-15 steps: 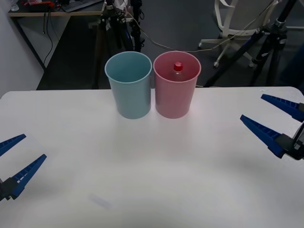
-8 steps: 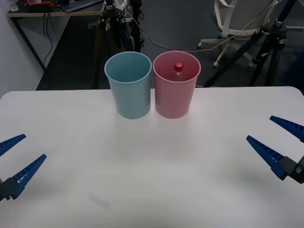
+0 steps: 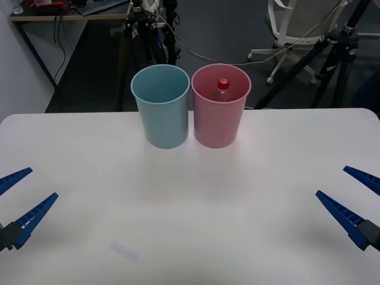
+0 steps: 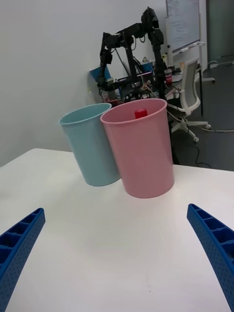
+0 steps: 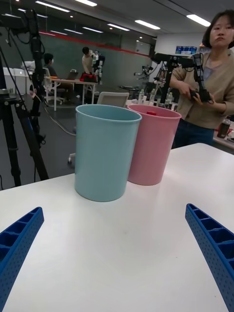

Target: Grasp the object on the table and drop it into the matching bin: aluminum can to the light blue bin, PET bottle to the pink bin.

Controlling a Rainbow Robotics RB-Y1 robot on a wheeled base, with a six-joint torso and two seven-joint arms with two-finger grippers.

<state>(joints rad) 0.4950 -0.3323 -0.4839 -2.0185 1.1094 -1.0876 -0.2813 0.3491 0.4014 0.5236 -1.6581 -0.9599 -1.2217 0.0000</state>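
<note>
The PET bottle point(image 3: 222, 87) stands inside the pink bin point(image 3: 218, 122); its red cap point(image 4: 140, 113) pokes up just past the rim. The light blue bin point(image 3: 161, 119) touches the pink one on its left, at the table's point(image 3: 190, 196) far middle. My left gripper point(image 3: 16, 200) hangs open over the table's left edge with nothing between its fingers. My right gripper point(image 3: 355, 198) is open and empty at the right edge. Both bins appear in the right wrist view, pink bin point(image 4: 141, 151) and light blue bin point(image 4: 92, 146), and in the left wrist view, pink bin point(image 5: 148, 146) and light blue bin point(image 5: 105, 153).
Tripods point(image 3: 332, 53) and a white chair point(image 3: 291, 24) stand on the dark floor beyond the table's far edge. A desk point(image 3: 65, 12) is at the back left.
My right gripper has drawn back toward me and down along the table's right edge, staying open. The left gripper, bins and bottle have not moved.
</note>
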